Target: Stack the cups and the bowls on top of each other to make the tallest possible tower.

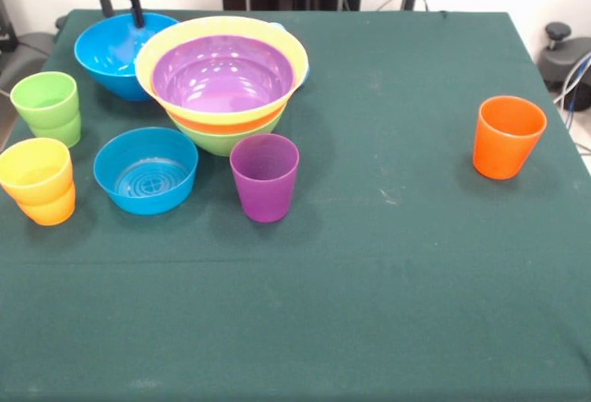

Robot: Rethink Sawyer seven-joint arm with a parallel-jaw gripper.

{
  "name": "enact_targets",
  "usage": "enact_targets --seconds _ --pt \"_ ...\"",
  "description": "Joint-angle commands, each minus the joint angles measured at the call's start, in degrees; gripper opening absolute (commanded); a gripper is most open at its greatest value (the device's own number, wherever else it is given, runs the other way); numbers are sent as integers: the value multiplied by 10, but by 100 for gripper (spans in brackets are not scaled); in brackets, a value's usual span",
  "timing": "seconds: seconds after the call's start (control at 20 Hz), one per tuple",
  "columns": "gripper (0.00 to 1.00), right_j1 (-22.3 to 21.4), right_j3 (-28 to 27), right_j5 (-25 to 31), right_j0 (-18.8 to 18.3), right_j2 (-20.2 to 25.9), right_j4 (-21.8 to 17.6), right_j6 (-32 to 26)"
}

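The tower [222,97] stands at the back left: a lime green bowl [217,140] at the base, an orange layer, the large yellow bowl [171,46], and the purple bowl [222,74] nested on top. A sliver of light blue [302,71] shows behind it. The big blue bowl [111,55] sits to its left. My gripper [120,9] hangs open and empty over that bowl's far rim. The smaller blue bowl [146,171] and a purple cup [265,178] stand in front of the tower. An orange cup [507,137] stands alone at the right.
At the left edge a green cup [46,106] stands upright, and a yellow cup [35,169] sits upright too. The green table cloth [388,282] covers the table. Cables and grey gear lie beyond the right edge.
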Motion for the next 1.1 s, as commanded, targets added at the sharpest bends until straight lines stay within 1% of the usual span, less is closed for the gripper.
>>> enact_targets --seconds 0.05,0.25,0.9,1.0,1.05,1.1 --pt "100 7 -21 14 12 32 -12 -59" --pt "100 7 -20 13 11 32 -13 -59" --pt "100 36 -44 -11 20 20 -30 -40" --pt "100 37 -43 -5 19 15 -22 -34" --pt "0 35 -44 -3 25 6 -19 -19" --pt "0 36 -40 -13 20 11 -18 -19"
